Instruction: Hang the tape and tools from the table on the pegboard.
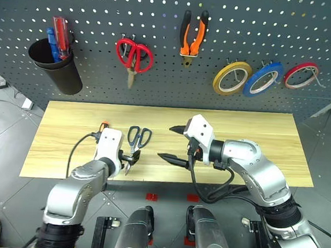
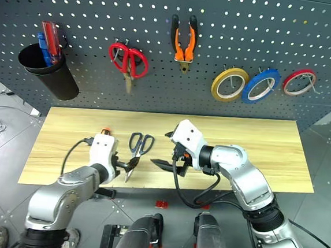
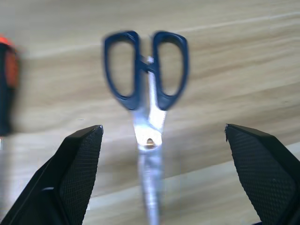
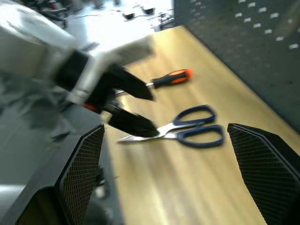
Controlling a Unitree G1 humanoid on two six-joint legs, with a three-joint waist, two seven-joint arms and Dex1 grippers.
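Dark blue-handled scissors [image 1: 139, 137] lie on the wooden table [image 1: 256, 143], blades toward the front edge. My left gripper [image 1: 130, 157] is open over the blades, and in the left wrist view the scissors [image 3: 145, 89] lie between its fingers. An orange-and-black screwdriver [image 1: 103, 124] lies just left of that hand. My right gripper [image 1: 172, 143] hovers open right of the scissors, pointing left. On the pegboard [image 1: 105, 14] hang the orange-handled pliers [image 1: 193, 36] and the yellow tape [image 1: 232, 77].
Red-handled scissors [image 1: 134, 56] hang left of the pliers. A black cup [image 1: 56, 62] with red and blue screwdrivers hangs at the far left. A blue tape ring [image 1: 263, 78] and a red tape ring [image 1: 301, 75] hang right of the yellow one.
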